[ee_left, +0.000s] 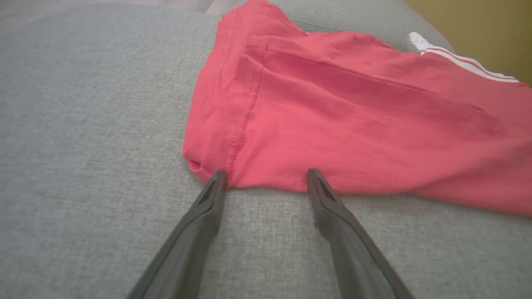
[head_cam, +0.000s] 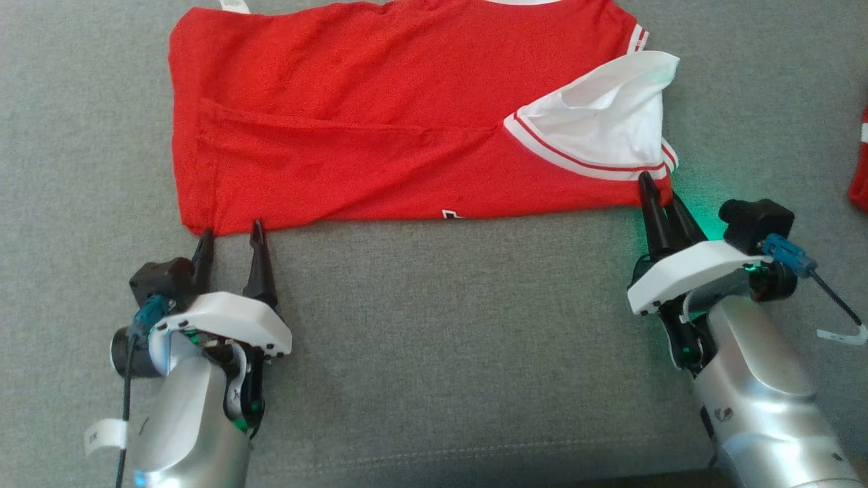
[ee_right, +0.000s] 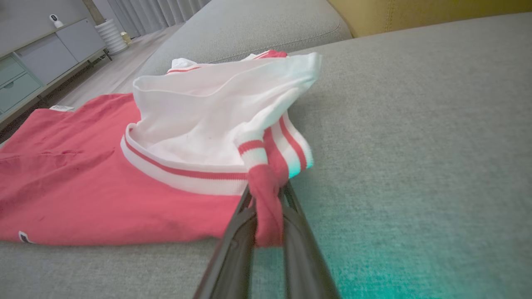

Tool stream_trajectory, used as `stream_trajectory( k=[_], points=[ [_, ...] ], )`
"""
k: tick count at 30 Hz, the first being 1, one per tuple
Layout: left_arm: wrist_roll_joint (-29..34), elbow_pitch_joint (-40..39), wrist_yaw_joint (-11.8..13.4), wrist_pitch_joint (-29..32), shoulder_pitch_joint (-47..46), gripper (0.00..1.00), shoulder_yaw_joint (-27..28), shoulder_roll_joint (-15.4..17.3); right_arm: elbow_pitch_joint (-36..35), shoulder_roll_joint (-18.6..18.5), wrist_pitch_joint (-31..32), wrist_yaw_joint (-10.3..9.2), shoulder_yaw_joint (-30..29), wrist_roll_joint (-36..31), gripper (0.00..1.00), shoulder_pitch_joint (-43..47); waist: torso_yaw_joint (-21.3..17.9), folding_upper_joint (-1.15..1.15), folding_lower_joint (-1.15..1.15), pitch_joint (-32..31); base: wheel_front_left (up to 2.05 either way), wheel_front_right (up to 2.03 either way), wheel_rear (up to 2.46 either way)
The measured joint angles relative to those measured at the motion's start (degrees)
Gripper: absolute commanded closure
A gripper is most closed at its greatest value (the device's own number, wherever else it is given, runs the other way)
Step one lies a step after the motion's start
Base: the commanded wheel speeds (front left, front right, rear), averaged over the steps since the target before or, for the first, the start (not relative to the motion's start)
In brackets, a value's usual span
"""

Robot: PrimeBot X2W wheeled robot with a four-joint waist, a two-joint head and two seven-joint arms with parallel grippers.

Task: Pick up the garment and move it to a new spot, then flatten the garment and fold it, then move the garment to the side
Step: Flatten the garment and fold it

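Observation:
The garment is a red shirt with white, red-striped trim, lying spread on the grey cushion. A white sleeve stands folded up at its right end. My right gripper is shut on the garment's near right corner; red cloth is bunched between its fingers. My left gripper stands open at the near left corner, its fingertips touching the hem with nothing pinched between them.
The grey sofa cushion stretches wide in front of the shirt. Another red and white cloth shows at the right edge. A yellow sofa back rises behind, and a cabinet stands on the floor beyond.

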Motion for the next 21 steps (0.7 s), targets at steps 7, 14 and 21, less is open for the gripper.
stream_trajectory(
  k=[7,14,21],
  points=[
    [0.6,1.1,-0.5,-0.2,0.0,0.0,0.3,0.0,-0.5,0.1,-0.4,0.0,1.4,0.8,1.0,-1.2,-0.7,0.0,0.0,-0.5,0.0,0.0,0.0],
    [0.9,3.4,-1.4,-0.6,-1.9,0.0,2.4,0.0,-0.7,0.4,-1.0,0.0,2.0,1.2,1.0,-1.3,-1.1,0.0,0.0,0.3,0.0,0.0,0.0],
    [0.5,7.2,-0.9,-0.6,-5.4,0.0,5.2,-0.3,-0.7,0.9,-1.5,0.0,3.0,1.5,1.0,-2.6,-1.9,0.0,0.0,0.7,0.0,0.0,0.0]
  ],
)
